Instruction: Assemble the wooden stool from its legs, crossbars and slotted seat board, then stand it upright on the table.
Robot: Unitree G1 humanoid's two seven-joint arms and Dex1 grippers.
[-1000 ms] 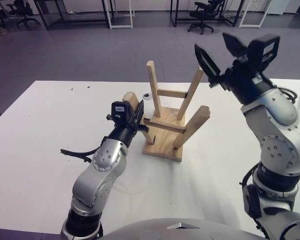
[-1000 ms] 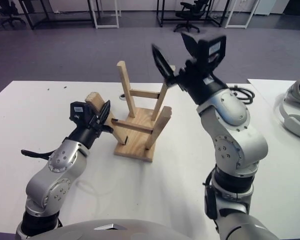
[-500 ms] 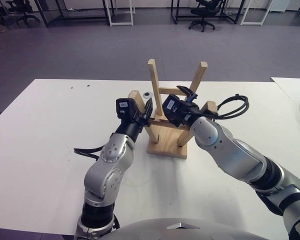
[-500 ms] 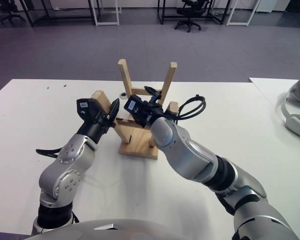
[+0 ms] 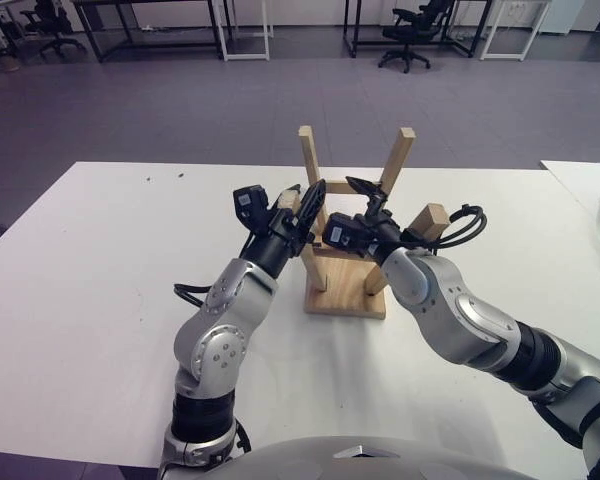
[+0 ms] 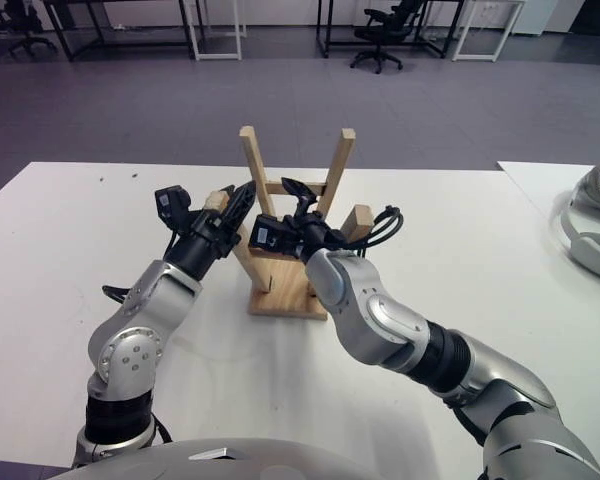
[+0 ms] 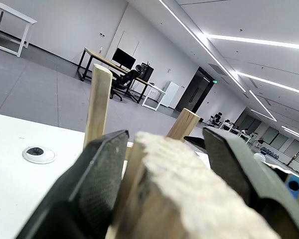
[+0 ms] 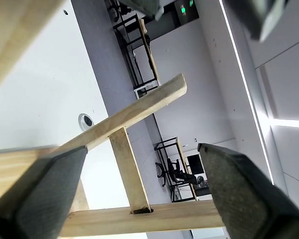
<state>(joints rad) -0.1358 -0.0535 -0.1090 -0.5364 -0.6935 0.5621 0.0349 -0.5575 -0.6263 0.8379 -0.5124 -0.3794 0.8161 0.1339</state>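
The wooden stool rests upside down on the white table [image 5: 80, 260], its seat board [image 5: 345, 297] flat and its legs pointing up. My left gripper [image 5: 298, 212] is shut on the top of the near left leg [image 7: 179, 199], whose rough end sits between the fingers [image 7: 97, 184]. My right gripper [image 5: 368, 212] is open at the crossbar [image 8: 139, 219] joining the near legs, with nothing between its fingers. The far legs [image 5: 310, 165] are joined by an upper crossbar [image 5: 352, 186]. The near right leg [image 5: 427, 222] stands free.
A white headset-like object [image 6: 595, 215] lies on the neighbouring table to the right. A small googly eye lies on the table behind the stool. A black cable [image 5: 185, 293] hangs by my left arm. Bare table surface stretches left and in front.
My right arm has swung down from high above the stool to the crossbar between the near legs. My left gripper has stayed on its leg, and the stool now stands squarer.
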